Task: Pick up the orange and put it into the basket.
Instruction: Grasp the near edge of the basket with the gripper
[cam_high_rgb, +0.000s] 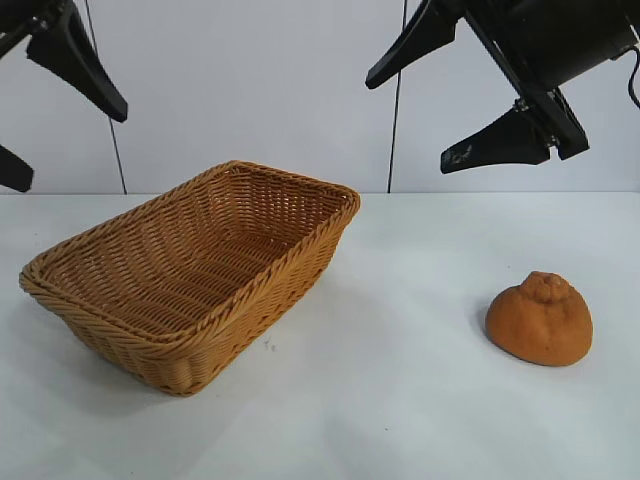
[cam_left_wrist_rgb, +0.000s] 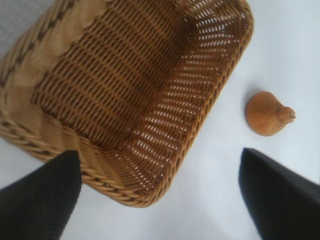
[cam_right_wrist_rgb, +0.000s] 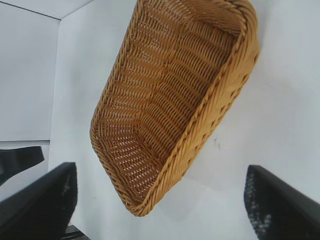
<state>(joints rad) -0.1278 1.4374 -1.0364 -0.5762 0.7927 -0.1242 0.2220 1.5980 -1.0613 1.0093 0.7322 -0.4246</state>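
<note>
Orange, lumpy and dull brown-orange with a knob on top (cam_high_rgb: 539, 319), sat on the white desk (cam_high_rgb: 400, 400) well right of the tan woven wicker basket (cam_high_rgb: 190, 270). Above and behind it hung the right claw (cam_high_rgb: 440, 110), wide open and empty, clearly the nearer. Farther left, the left claw (cam_high_rgb: 50, 110) hovered open too.

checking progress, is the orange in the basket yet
No, the orange sits on the table right of the empty basket.
</note>
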